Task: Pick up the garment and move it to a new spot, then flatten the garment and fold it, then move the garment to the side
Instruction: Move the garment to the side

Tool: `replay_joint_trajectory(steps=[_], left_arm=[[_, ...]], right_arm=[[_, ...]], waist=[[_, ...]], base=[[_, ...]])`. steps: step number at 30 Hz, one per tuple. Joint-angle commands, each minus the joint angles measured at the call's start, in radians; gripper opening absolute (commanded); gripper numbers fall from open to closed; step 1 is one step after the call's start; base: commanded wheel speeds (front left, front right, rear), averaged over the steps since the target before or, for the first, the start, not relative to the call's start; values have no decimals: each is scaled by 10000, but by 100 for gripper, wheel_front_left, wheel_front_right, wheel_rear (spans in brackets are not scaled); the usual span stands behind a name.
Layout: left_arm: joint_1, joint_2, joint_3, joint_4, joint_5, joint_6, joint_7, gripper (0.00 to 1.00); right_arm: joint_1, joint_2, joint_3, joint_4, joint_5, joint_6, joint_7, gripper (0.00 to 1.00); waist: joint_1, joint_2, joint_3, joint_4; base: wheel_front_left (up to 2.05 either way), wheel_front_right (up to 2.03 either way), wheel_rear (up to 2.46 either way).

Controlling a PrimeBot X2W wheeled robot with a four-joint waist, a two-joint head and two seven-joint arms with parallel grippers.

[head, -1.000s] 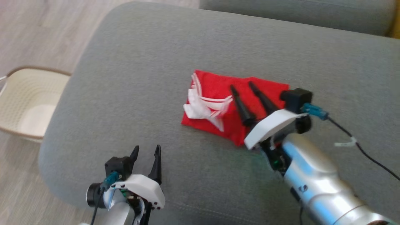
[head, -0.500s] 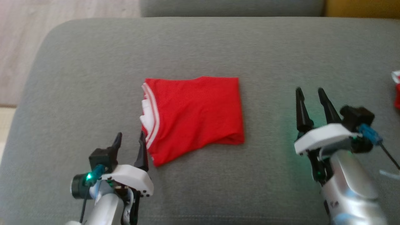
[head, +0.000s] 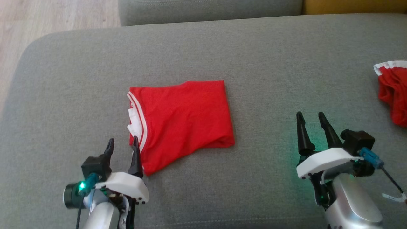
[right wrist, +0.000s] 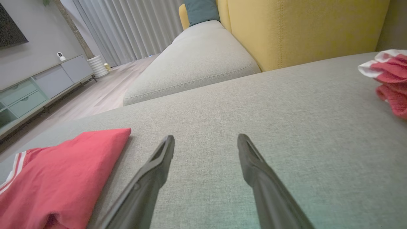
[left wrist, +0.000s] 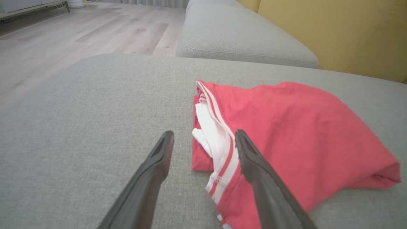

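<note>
Both pincers are spread fully, holding nothing. The left pincer (head: 123, 140) sits at the striped near-left corner of the folded red garment (head: 184, 117), which lies mid sofa cushion (head: 222, 47). The right pincer (head: 309, 114) is well apart, toward the right edge (a second red garment (head: 392, 92) lies there). The fold looks done and the side move remains. Next, move the right pincer left to the folded garment's right edge.
</note>
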Motion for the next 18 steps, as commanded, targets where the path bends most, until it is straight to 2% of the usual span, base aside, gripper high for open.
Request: replay_joint_trajectory(steps=[1, 10, 14, 18], left_arm=[[-288, 116, 299, -351, 55, 12, -124, 100], [-354, 116, -114, -382, -32, -68, -124, 100], [-396, 116, -472, -362, -146, -108, -124, 100], [-376, 116, -781, -324, -250, -84, -124, 100]], right_arm=[[-318, 117, 336, -330, 42, -9, -108, 100], [-1132, 117, 1728, 298, 568, -9, -108, 100], [-1766, 118, 2399, 1085, 784, -9, -95, 100], [-2258, 118, 2652, 2162, 1141, -9, 40, 100]], waist=[[0, -1, 59, 87], [0, -1, 322, 872], [0, -1, 433, 1524], [0, -1, 516, 2183]], base=[[0, 0, 0], [0, 0, 0], [0, 0, 0], [0, 0, 0]])
